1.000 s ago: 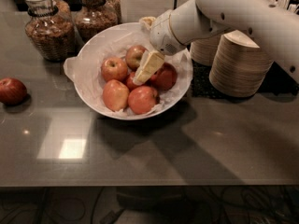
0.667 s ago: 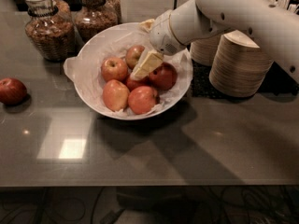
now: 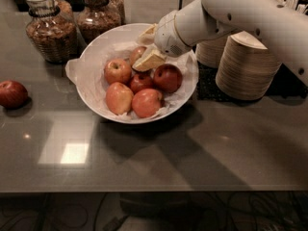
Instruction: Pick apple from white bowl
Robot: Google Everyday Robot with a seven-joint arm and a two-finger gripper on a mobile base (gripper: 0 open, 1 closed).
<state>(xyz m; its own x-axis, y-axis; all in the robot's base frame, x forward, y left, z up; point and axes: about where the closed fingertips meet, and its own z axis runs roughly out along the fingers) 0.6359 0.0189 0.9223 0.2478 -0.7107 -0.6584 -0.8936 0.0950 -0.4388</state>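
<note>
— In the white bowl (image 3: pixel 96 102), mid-table?
— Six apples (image 3: pixel 118 71), on crinkled white paper. In the two glass jars (image 3: pixel 52 30) at far left, brown bits up to near the neck.
— And the gripper (image 3: pixel 140 49)?
— Down inside the bowl's far side, spread wide, straddling the farthest apple (image 3: pixel 135 56): one finger (image 3: pixel 153 60) near of it, the other far of it. Cannot tell about contact.
— Room for moving?
— Wide stretch of dark table (image 3: pixel 192 158) from bowl to near edge. Tight on the right, with two stacks of beige paper bowls (image 3: pixel 248 66) just beside the rim.
— Anything else?
— One lone apple (image 3: pixel 12 94), well left of the bowl.
</note>
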